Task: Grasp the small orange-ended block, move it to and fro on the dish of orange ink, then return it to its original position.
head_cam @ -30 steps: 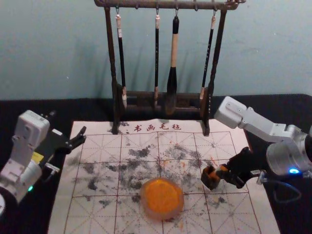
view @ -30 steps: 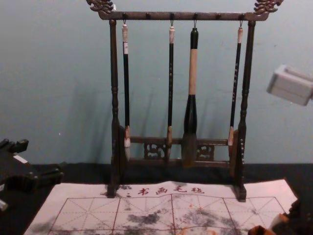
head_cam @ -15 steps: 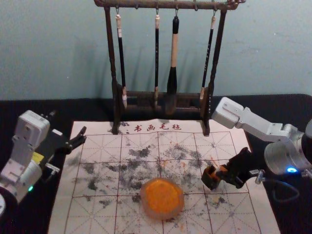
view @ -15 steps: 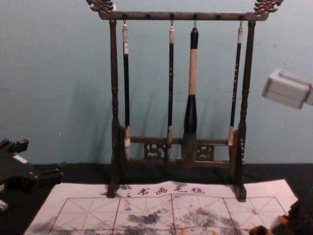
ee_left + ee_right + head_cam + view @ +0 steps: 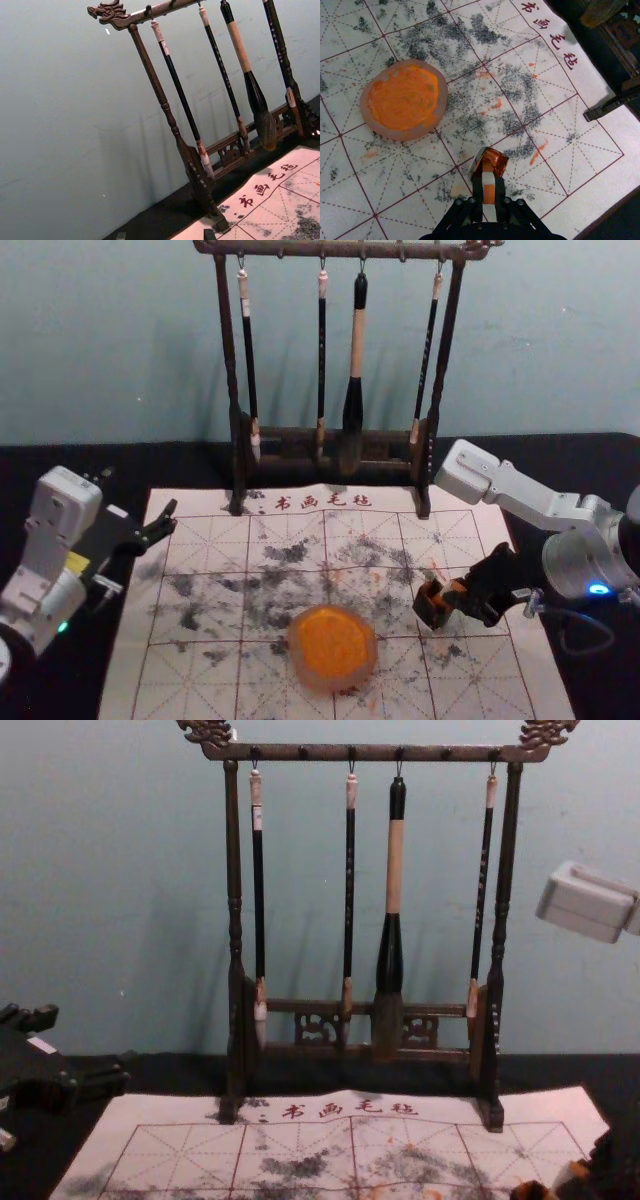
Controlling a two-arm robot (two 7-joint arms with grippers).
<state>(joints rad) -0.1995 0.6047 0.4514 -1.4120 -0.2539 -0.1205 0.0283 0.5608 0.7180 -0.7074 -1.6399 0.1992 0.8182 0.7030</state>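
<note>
Beside “书画毛毡” mat's (image 5: 185, 690) dish (image 5: 333, 642), right gripper (image 5: 463, 594), jaws gripping block (image 5: 494, 161); opposite, left gripper (image 5: 140, 492) agape.

left gripper (image 5: 141, 493) raised, spread; right gripper (image 5: 462, 593) low, pinching

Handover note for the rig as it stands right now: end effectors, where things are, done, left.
Right end effector: shut on the block, right of the dish, over the mat.
Left end effector: open and holding nothing, off at the left side of the mat.
Dish of orange ink: on the mat; the block is clear of it.
Done: block grasped. Its end is orange, but whether it has already been worked on the ink, I can't tell.
Left: the to-and-fro on the ink and the return, if not yet run, then release.
</note>
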